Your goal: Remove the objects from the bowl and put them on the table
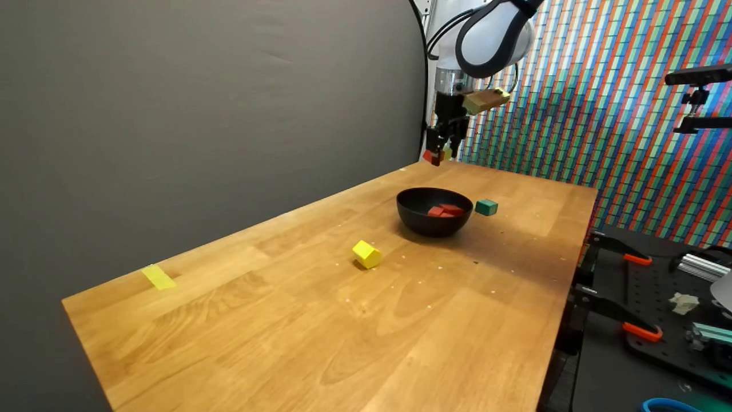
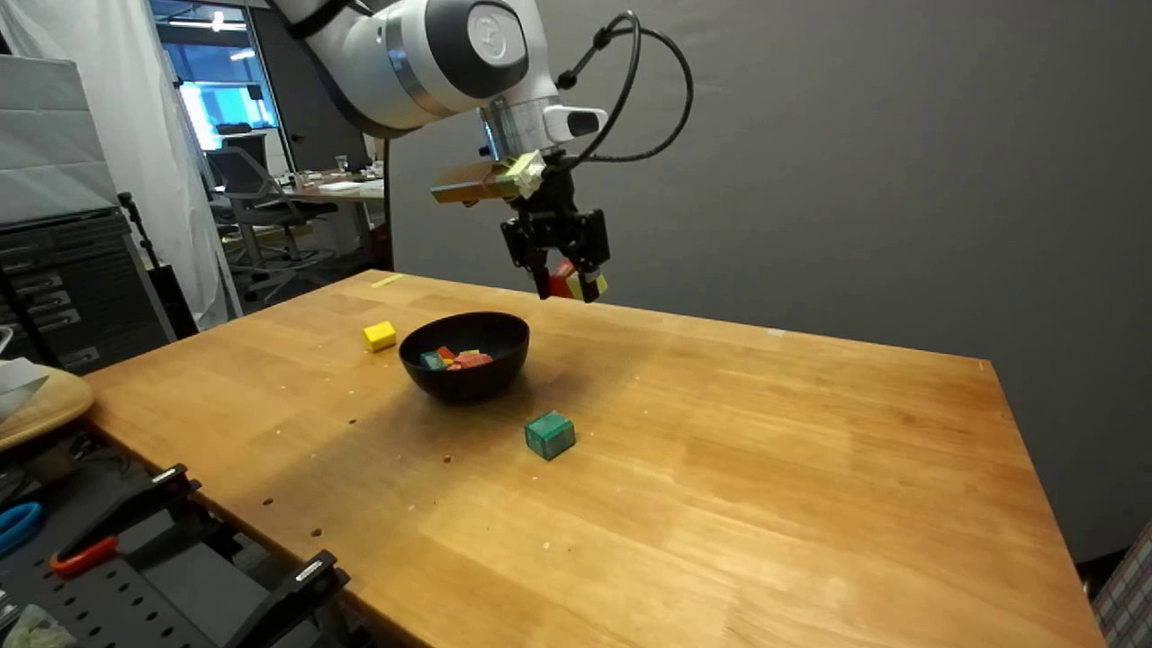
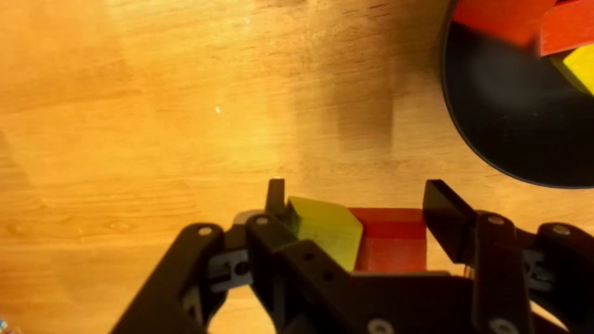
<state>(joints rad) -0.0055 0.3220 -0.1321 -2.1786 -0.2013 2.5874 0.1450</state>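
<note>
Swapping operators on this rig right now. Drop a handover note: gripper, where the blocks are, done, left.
Gripper: closed on a yellow block and a red block side by side, held above the table, off to one side of the bowl.
In the bowl: at least two red blocks, a green block and a yellow piece; exact count can't be told.
Done: a loose yellow block and a loose green block sit on the table, outside the bowl.
Left: set the held pair down on the table, then empty the bowl.

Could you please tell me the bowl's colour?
The bowl is black inside and out, clearest in an exterior view.
</note>
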